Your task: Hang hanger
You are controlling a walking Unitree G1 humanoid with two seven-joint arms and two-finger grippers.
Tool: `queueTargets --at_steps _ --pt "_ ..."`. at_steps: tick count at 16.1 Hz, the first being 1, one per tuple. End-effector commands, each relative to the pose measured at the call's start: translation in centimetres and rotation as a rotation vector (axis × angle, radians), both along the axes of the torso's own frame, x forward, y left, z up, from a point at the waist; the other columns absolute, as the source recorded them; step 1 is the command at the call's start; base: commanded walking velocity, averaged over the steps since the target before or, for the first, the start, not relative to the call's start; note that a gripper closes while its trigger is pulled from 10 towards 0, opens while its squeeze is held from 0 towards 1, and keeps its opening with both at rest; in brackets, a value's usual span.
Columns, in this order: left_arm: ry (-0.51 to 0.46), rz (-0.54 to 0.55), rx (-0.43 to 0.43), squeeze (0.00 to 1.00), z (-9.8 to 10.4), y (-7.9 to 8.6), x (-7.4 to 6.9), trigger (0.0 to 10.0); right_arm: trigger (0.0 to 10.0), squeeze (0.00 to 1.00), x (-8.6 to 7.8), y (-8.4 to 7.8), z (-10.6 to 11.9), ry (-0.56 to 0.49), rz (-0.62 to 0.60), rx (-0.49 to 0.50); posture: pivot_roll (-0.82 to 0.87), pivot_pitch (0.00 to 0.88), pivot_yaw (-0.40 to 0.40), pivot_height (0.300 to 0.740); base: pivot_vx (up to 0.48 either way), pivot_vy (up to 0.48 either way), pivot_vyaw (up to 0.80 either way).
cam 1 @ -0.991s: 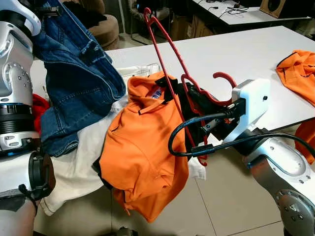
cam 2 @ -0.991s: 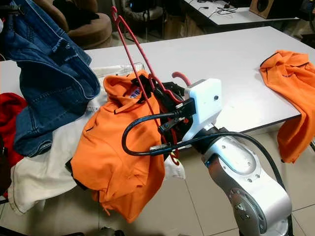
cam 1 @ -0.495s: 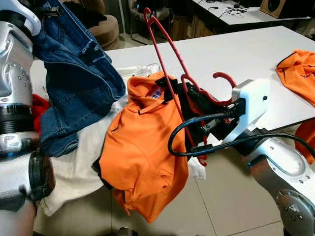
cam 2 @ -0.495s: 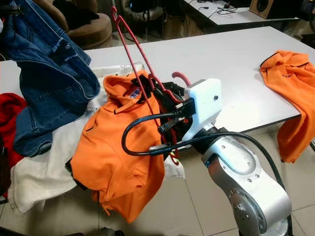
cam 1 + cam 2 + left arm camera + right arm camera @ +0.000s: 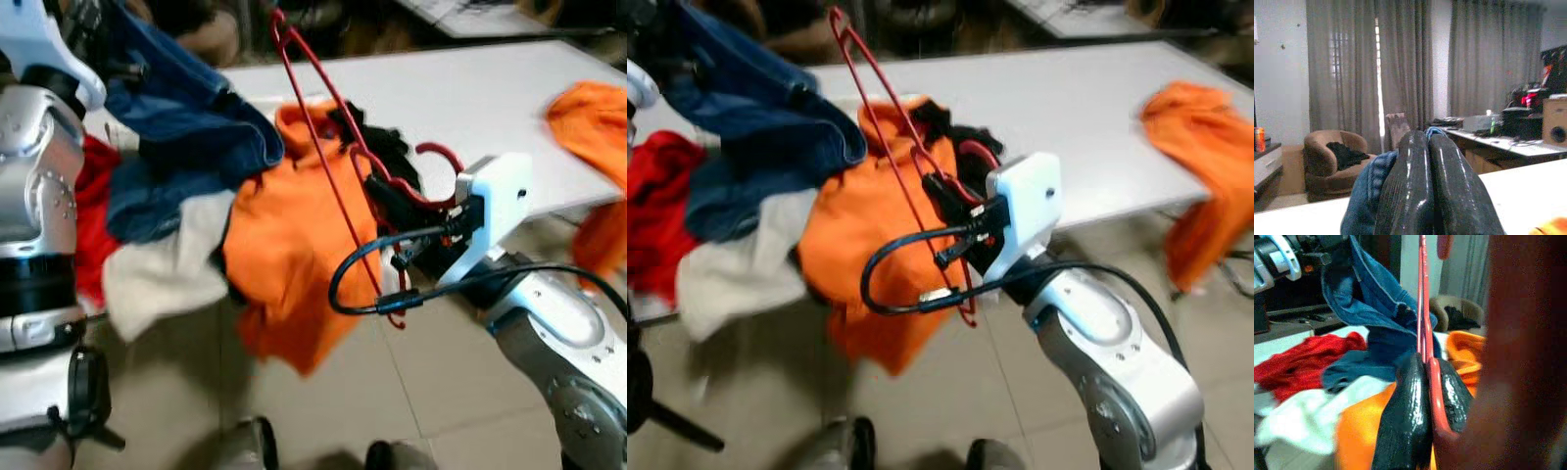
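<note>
Red hanger [image 5: 338,166] btwn right hand [image 5: 1425,382] fingers

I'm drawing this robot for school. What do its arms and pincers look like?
Both arms are shiny silver metal with rounded joints and small screws. The right arm has a white boxy block near the wrist and a looping black cable. The left arm has black rings. Each pincer has two long, glossy black fingers.
</note>
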State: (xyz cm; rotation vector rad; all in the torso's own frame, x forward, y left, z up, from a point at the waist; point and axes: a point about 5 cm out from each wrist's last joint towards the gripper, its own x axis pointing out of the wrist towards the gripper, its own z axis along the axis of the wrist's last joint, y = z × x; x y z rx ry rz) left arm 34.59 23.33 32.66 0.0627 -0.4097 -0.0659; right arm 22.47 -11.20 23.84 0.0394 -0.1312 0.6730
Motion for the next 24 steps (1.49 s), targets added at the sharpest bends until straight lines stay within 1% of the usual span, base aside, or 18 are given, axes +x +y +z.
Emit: queueTargets --at_steps 1,3,4,5,6,7,8,9,10,11,12,15,18,20,21,22,23,24 --pt "-0.046 0.038 0.007 0.0 1.1 0.9 -0.9 10.0 10.0 0.0 0.0 0.3 0.8 -0.036 0.024 -0.003 -0.18 0.0 0.037 0.74 -0.424 0.0 0.0" --pt "-0.053 0.036 0.008 0.0 1.1 0.8 -1.1 10.0 10.0 0.0 -0.1 0.3 1.4 -0.068 0.031 -0.017 -0.18 0.0 0.038 0.74 -0.169 0.0 0.0" --pt "-0.053 -0.011 -0.018 0.0 0.2 0.5 -1.4 10.0 10.0 0.0 -0.3 0.6 2.2 -0.1 0.058 -0.018 -0.18 0.0 0.039 0.74 0.0 0.0 0.0" --pt "-0.047 -0.03 -0.02 0.0 -0.4 0.3 -1.6 10.0 10.0 0.0 -0.4 0.7 2.5 -0.111 0.071 -0.016 -0.18 0.0 0.04 0.74 0.0 0.0 0.0" --pt "0.022 -0.055 -0.001 0.0 -2.9 -0.1 -2.0 10.0 10.0 0.0 -0.7 0.9 2.7 -0.115 0.1 -0.013 -0.18 0.0 0.04 0.74 0.0 0.0 0.0" --pt "0.11 -0.06 0.028 0.0 -5.8 -0.5 -2.4 10.0 10.0 0.0 -0.9 1.0 2.4 -0.097 0.115 -0.014 -0.18 0.0 0.04 0.74 0.0 0.0 0.0" --pt "0.176 -0.062 0.057 0.0 -8.2 -0.8 -2.9 10.0 10.0 0.0 -1.0 1.0 1.7 -0.068 0.114 -0.021 -0.17 0.0 0.038 0.74 0.0 0.0 0.0" --pt "0.245 -0.074 0.069 0.0 -11.0 -1.5 -3.7 10.0 10.0 0.0 -0.9 0.8 0.6 -0.027 0.094 -0.031 -0.17 0.0 0.037 0.74 0.0 0.0 0.0" --pt "0.276 -0.088 0.083 0.0 -12.5 -2.3 -4.2 10.0 10.0 0.0 -0.7 0.6 0.0 -0.003 0.078 -0.031 -0.16 0.0 0.035 0.74 0.0 0.0 0.0" --pt "0.315 -0.115 0.122 0.0 -14.1 -3.5 -4.8 10.0 10.0 0.0 -0.5 0.5 -0.7 0.027 0.053 -0.027 -0.16 0.0 0.035 0.74 0.0 -0.319 0.0" --pt "0.347 -0.153 0.183 0.0 -15.4 -4.8 -5.2 10.0 10.0 0.0 -0.4 0.3 -1.6 0.059 0.033 -0.036 -0.15 0.0 0.036 0.74 0.0 -0.356 0.0" --pt "0.366 -0.18 0.226 0.0 -16.5 -5.8 -5.3 10.0 10.0 0.0 -0.3 0.0 -2.1 0.073 0.008 -0.043 -0.15 0.0 0.043 0.74 0.0 -0.363 0.0" --pt "0.377 -0.178 0.241 0.0 -17.0 -5.9 -5.4 10.0 10.0 0.0 -0.4 0.0 -1.8 0.056 0.012 -0.041 -0.16 0.0 0.045 0.74 0.0 -0.374 0.0" --pt "0.379 -0.18 0.245 0.0 -17.1 -6.1 -5.4 10.0 10.0 0.0 -0.5 0.3 -1.9 0.063 0.04 -0.045 -0.15 0.0 0.046 0.74 0.0 -0.369 0.0" --pt "0.374 -0.195 0.233 0.0 -17.1 -6.4 -5.4 10.0 10.0 0.0 -0.5 0.3 -2.8 0.095 0.031 -0.068 -0.15 0.0 0.048 0.74 0.0 0.0 0.0" --pt "0.395 -0.218 0.198 0.0 -17.4 -6.7 -5.3 10.0 10.0 0.0 -0.3 -0.2 -4.2 0.143 -0.018 -0.127 -0.15 0.0 0.051 0.74 0.0 0.0 0.0" --pt "0.421 -0.238 0.188 0.0 -17.8 -7.0 -5.3 10.0 10.0 0.0 0.0 -1.0 -5.4 0.189 -0.089 -0.161 -0.15 0.0 0.053 0.74 0.0 0.0 0.0" --pt "0.445 -0.252 0.159 0.0 -18.1 -7.2 -5.3 10.0 10.0 0.0 0.2 -1.6 -6.2 0.216 -0.145 -0.161 -0.16 0.0 0.057 0.74 0.0 0.0 0.0"
